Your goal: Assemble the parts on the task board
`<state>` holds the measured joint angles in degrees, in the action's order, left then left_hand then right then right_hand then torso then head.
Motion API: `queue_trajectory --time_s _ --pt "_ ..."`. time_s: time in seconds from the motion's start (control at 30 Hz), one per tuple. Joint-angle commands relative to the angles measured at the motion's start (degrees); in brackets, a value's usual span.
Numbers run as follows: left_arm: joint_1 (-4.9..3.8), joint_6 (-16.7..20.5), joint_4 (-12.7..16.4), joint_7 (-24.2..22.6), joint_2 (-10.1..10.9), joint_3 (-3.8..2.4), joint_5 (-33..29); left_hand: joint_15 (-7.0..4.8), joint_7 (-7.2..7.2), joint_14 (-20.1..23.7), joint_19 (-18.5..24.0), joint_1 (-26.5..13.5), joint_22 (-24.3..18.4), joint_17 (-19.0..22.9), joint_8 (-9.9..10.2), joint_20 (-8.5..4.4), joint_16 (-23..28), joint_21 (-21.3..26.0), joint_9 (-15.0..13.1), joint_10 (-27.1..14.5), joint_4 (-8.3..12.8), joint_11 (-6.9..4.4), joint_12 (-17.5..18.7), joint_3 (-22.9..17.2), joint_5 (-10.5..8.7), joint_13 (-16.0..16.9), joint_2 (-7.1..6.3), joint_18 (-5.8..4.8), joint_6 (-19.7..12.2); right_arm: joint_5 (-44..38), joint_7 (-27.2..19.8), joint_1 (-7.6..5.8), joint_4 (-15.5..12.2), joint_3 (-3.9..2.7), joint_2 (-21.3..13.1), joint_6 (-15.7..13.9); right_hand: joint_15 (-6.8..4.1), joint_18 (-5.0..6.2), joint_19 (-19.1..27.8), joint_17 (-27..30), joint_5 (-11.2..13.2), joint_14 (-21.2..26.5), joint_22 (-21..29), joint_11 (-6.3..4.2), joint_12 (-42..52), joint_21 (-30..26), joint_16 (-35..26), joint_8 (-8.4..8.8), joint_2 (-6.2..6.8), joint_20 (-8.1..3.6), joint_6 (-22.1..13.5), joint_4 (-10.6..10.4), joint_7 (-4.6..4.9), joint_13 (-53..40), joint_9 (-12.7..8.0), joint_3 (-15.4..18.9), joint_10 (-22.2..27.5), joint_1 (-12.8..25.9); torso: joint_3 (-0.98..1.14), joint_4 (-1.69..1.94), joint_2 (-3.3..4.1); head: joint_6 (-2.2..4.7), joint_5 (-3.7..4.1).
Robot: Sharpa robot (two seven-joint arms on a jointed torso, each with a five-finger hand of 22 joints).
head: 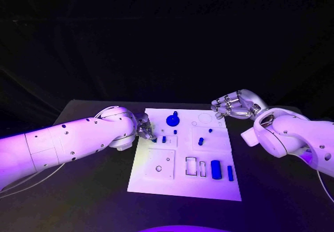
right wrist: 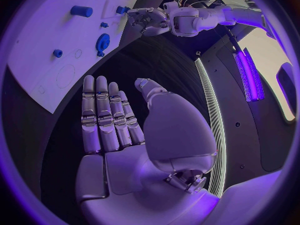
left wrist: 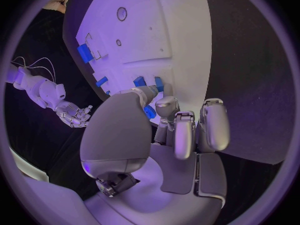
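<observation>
The left robot hand (head: 146, 130) is at the left edge of the white board (head: 157, 176), with its fingers bent down above the board's surface; in the left wrist view its thumb and one finger (left wrist: 167, 106) close around a small blue piece (left wrist: 149, 111), so this robot hand holds the piece. The right robot hand (head: 235, 105) is above the black worktop (head: 90, 193) just past the far right corner of the board; its fingers (right wrist: 100, 115) are partly bent, side by side, and hold nothing. The board lies in the middle of the worktop, and the room behind is dark. On the board, a blue gear (head: 173, 120) sits near the far edge, between the two robot hands. A small blue peg (head: 200, 141) stands in the middle area. A bigger blue cylinder (head: 216, 169) and a thin blue bar (head: 230, 173) lie near the right side, well apart from both robot hands. Two more small blue pieces (left wrist: 157, 83) lie just beside the left fingertips.
</observation>
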<state>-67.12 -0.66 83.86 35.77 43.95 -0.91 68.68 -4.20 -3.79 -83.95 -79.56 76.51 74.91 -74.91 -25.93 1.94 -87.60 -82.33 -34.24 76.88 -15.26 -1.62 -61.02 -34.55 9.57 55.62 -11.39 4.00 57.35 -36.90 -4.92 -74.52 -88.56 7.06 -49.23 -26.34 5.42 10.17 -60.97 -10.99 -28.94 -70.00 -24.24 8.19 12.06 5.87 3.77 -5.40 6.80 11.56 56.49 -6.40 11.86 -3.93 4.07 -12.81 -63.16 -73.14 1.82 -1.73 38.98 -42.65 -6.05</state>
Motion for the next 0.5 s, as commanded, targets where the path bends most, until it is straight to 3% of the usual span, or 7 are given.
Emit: queue_trajectory --time_s 0.03,0.5 --pt "0.05 -2.7 0.1 0.6 -0.1 0.03 1.0 -0.4 1.05 -5.3 -0.2 0.5 0.4 -12.6 -0.3 0.08 -0.2 -0.1 -4.4 0.2 7.9 0.04 0.2 -8.4 0.34 0.0 -0.29 -0.45 1.2 -0.1 -0.6 0.06 -0.1 -0.01 0.0 0.6 0.06 0.22 0.2 0.1 -0.4 0.3 0.1 0.04 0.1 -0.3 -0.1 0.19 -0.18 0.04 -0.4 -0.1 0.11 0.1 0.0 0.3 0.3 0.4 0.03 0.01 0.01 -0.08 0.07" --pt "0.03 -1.8 0.0 0.4 -0.6 0.03 -0.1 -0.61 1.54 -5.3 -0.1 -1.5 0.3 -12.6 -1.6 0.05 -0.2 0.0 -6.0 0.9 6.8 -0.29 0.2 -8.9 0.18 0.0 -1.01 -0.44 1.4 -0.1 -0.6 0.08 -0.1 -0.01 0.0 0.6 0.06 0.22 0.2 0.1 -0.4 0.3 0.1 0.04 0.1 -0.3 -0.1 0.19 -0.18 0.04 -0.4 -0.1 0.11 0.1 0.0 0.3 0.3 0.4 0.07 -0.04 -0.03 -0.1 0.04"
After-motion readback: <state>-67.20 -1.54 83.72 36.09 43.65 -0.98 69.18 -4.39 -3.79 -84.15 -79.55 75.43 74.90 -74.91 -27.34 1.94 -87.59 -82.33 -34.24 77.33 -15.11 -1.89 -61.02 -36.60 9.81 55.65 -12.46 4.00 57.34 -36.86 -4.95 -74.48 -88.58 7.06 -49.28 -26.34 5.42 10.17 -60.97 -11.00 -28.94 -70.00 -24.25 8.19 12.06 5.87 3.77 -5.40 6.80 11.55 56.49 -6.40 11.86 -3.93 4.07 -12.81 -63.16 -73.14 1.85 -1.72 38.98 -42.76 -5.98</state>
